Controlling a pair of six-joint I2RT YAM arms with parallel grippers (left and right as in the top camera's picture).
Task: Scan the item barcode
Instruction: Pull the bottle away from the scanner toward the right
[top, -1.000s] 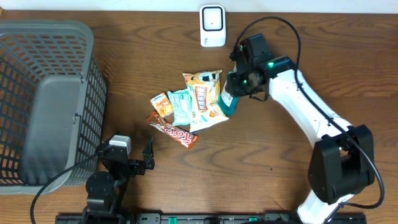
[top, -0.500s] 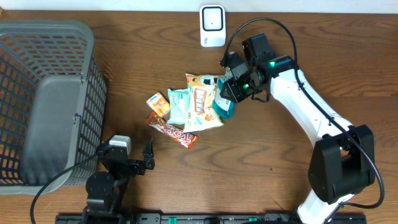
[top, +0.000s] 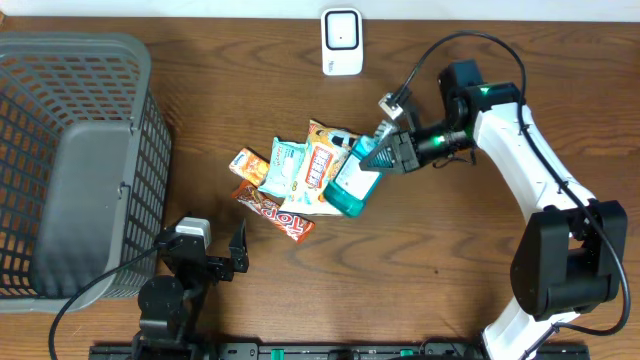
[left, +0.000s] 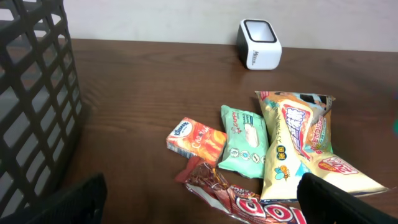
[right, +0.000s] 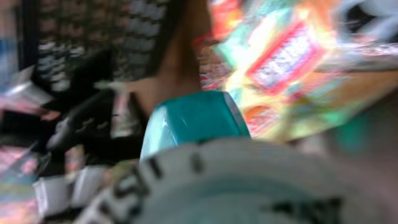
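Clamped in the right gripper (top: 392, 153): a teal plastic container with a pale label (top: 350, 188), jaws part-closed around its upper end, looks like a firm hold. Sits over the 3 o'clock side of the heap of snack packets (top: 300, 170) at table centre; cannot tell from overhead whether resting on them or just clear. Long axis from about 1 o'clock at the gripped end down to 7 o'clock at the free end. Nothing sharp in the right wrist view, only teal blur behind a pale rounded edge, so no barcode located and no saying which face carries it. Target for the coming move: the small white box-shaped barcode scanner (top: 341, 42) at the table's 12 o'clock edge, roughly 11 o'clock from the right gripper, near but apart. Right arm plainly the nearer one. Judged need: carry toward 11 o'clock and roll the wrist until the coded face meets the scanner window. Down at 8 o'clock, the left gripper (top: 205, 257) with jaws wide apart, holding nothing, well apart from the container.
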